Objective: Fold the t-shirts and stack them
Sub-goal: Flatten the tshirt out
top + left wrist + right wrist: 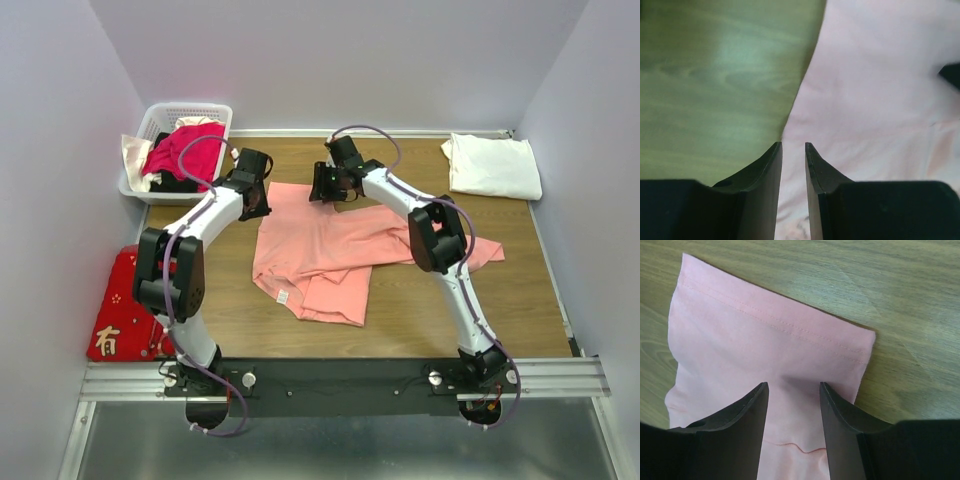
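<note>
Pink t-shirt (320, 250): salmon, plain, lay mid-table, rumpled, with its near part doubled over; a small white label (283, 296) showed at the near-left corner.
Hemmed end (775, 320): flat on the wood, with two rows of stitching along its edge.
White t-shirt (492, 165): folded, at the table's far-right corner.
Left gripper (793, 145): fingers slightly apart, above the pink shirt's left edge where cloth met wood.
Right gripper (792, 385): fingers spread, tips over the hemmed end.
Table (422, 306): brown wood grain.
Basket (190, 108): white, far left, heaped with clothes.
Red cloth (120, 305): gold characters, beside the table's left edge.
Walls (350, 60): plain, pale, on three sides.
</note>
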Robot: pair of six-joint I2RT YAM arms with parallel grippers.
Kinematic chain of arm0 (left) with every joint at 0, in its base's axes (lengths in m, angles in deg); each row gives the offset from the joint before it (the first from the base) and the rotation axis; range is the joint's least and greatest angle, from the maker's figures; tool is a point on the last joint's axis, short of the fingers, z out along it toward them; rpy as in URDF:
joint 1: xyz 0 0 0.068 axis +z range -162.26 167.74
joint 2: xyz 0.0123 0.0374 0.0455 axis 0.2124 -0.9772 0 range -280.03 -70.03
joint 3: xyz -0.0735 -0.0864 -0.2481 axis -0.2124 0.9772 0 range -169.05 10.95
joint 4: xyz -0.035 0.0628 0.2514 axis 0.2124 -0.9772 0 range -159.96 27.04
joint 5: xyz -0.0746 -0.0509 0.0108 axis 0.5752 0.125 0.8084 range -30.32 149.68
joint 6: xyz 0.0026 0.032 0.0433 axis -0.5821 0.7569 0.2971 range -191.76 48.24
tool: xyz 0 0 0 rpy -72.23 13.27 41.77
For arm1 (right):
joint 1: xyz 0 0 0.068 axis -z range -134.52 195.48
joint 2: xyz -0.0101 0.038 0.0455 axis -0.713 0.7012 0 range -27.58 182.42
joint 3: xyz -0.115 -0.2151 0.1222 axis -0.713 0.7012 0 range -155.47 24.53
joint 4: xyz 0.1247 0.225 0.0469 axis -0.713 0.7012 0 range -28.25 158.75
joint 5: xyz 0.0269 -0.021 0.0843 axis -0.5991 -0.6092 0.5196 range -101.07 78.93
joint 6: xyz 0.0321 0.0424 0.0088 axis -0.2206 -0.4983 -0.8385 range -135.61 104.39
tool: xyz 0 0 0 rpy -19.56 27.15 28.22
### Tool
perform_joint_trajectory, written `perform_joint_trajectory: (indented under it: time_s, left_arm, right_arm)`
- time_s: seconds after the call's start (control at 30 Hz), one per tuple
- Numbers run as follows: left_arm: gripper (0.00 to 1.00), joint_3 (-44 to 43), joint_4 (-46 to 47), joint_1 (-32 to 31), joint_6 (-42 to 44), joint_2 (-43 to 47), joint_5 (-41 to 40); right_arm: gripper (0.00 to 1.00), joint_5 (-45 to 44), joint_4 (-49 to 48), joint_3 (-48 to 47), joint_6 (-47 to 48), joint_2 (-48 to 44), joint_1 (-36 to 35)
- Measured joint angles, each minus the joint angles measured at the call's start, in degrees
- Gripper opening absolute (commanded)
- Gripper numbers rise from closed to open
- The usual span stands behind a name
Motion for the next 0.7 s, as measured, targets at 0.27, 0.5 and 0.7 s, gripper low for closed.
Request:
perform_joint_trajectory:
  time_s: [0.27, 0.5, 0.7]
  left_arm:
    - [0.37, -16.28, 5.49, 0.00, 1.92, -16.61, 2.25]
    - [0.38, -31.67, 4.28, 0.00, 2.19, -27.32, 1.36]
    - [0.38, -44.02, 1.16, 0.00, 2.43, -34.01, 0.11]
  right_arm:
    - [0.55, 0.20, -0.55, 1.95, 2.16, -1.25, 0.00]
    - [0.55, 0.17, 1.05, 4.61, 3.21, -3.72, 0.00]
    - [0.56, 0.17, 2.10, 6.21, 3.85, -7.23, 0.00]
